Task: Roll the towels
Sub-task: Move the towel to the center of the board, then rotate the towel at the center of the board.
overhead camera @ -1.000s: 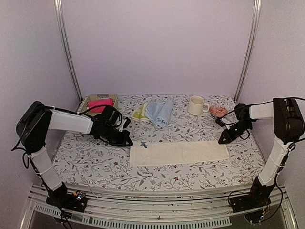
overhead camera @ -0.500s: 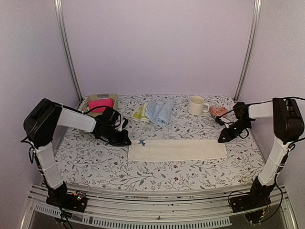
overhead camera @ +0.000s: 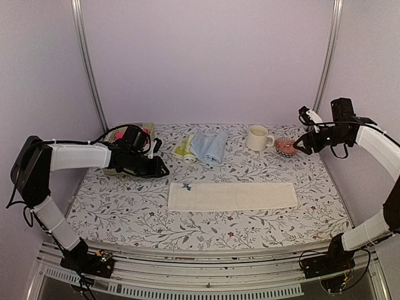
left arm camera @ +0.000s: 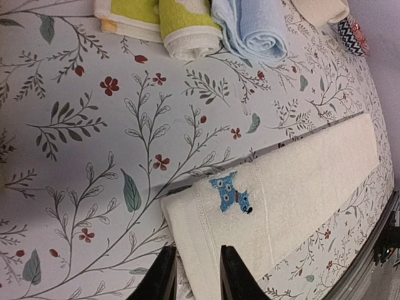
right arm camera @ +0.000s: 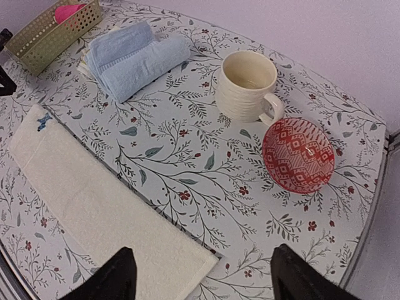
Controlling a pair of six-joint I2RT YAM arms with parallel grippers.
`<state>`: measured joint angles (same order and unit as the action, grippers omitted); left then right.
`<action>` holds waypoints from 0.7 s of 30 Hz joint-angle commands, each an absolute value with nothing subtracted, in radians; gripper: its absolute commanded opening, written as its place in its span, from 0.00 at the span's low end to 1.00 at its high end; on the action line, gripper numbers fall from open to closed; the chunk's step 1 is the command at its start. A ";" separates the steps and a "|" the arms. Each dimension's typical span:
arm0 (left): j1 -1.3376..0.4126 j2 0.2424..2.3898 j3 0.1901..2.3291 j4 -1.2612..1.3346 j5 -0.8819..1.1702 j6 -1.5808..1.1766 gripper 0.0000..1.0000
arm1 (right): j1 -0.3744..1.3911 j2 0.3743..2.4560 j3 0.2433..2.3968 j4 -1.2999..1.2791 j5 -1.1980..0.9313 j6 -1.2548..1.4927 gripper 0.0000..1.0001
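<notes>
Top external view is showing a cream-white rectangular cloth towel [overhead camera: 232,196] lying flat as a long strip across the centre of the flower-patterned table [overhead camera: 125,212]. A light blue rolled towel [overhead camera: 209,146] and a yellow-green towel [overhead camera: 184,148] are sitting side by side at upper centre. A hot pink towel [right arm camera: 69,11] is resting in the pale green mesh basket [right arm camera: 50,34] at upper left. Left gripper [left arm camera: 195,278] is hovering by the strip's left end, fingers slightly parted, gripping nothing. Right gripper [right arm camera: 209,281] is hanging near the red patterned bowl [right arm camera: 298,154], fingers spread wide, empty.
</notes>
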<state>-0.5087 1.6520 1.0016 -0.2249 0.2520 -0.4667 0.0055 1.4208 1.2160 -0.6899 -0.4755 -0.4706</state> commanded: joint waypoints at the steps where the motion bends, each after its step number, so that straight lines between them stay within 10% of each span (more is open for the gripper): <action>1: -0.556 1.669 1.022 -0.221 0.282 -0.400 0.23 | 0.002 1.329 1.118 -0.595 -0.343 -0.392 1.00; 5: -0.631 1.711 1.033 -0.181 0.330 -0.350 0.15 | 0.002 1.392 1.109 -0.717 -0.450 -0.445 0.98; 12: -0.681 1.791 1.022 -0.170 0.318 -0.316 0.08 | 0.017 1.549 1.069 -0.865 -0.517 -0.540 0.39; 21: -0.689 1.815 0.956 -0.198 0.275 -0.341 0.04 | 0.028 1.729 1.019 -0.873 -0.377 -0.551 0.27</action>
